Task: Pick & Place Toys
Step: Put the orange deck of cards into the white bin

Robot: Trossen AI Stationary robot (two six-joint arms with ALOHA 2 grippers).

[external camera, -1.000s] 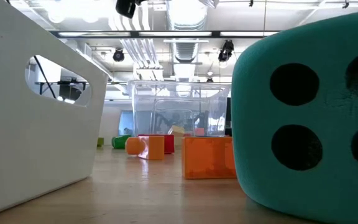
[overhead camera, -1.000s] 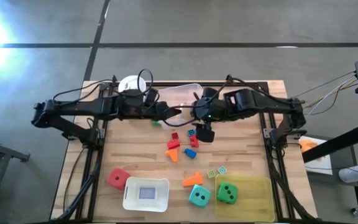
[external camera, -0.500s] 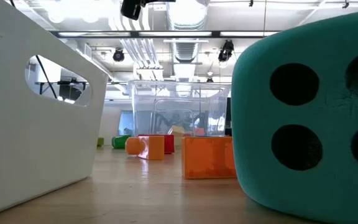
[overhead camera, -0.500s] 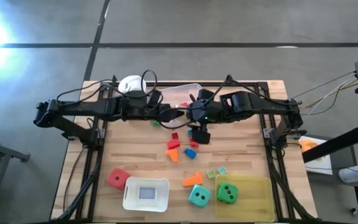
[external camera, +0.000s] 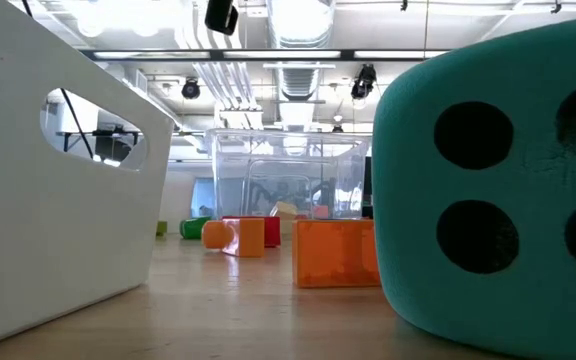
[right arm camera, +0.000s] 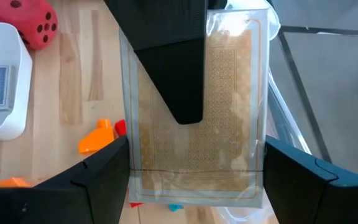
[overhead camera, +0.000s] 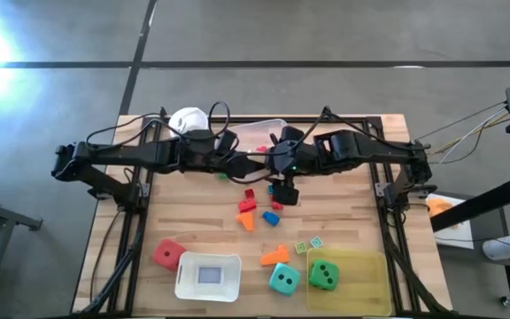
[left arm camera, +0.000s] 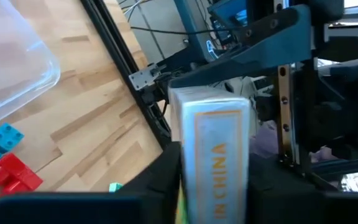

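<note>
Both arms meet above the back half of the wooden bench (overhead camera: 193,213). A flat pack of playing cards in clear wrap (right arm camera: 229,112) stands between them.

- Right gripper (overhead camera: 278,173): jaws pinch the pack by its two long edges.
- Left gripper (overhead camera: 248,165): jaws are pressed onto the pack's two broad faces. One dark finger (right arm camera: 179,74) lies across the patterned face.

The toys lie on the bench, none held:
- Small red blocks (overhead camera: 250,202), a blue block (overhead camera: 271,217) and an orange block (overhead camera: 246,221) sit near the centre, below the grippers.
- A second orange block (overhead camera: 274,257) and two flat square tiles (overhead camera: 308,245) lie nearer the front edge.
- A red dotted die (overhead camera: 167,255) touches a white handled container (overhead camera: 208,276) at the front edge.
- A teal dotted die (overhead camera: 282,279) is just beside a yellow translucent tray (overhead camera: 361,288), which holds a green dotted die (overhead camera: 324,275).

A clear plastic tub (overhead camera: 259,133) and a white cup (overhead camera: 187,118) stand at the back edge, partly covered by the arms.

From above, the pack cannot be made out between the grippers. At bench height, the teal die and the container block most of the bench.
</note>
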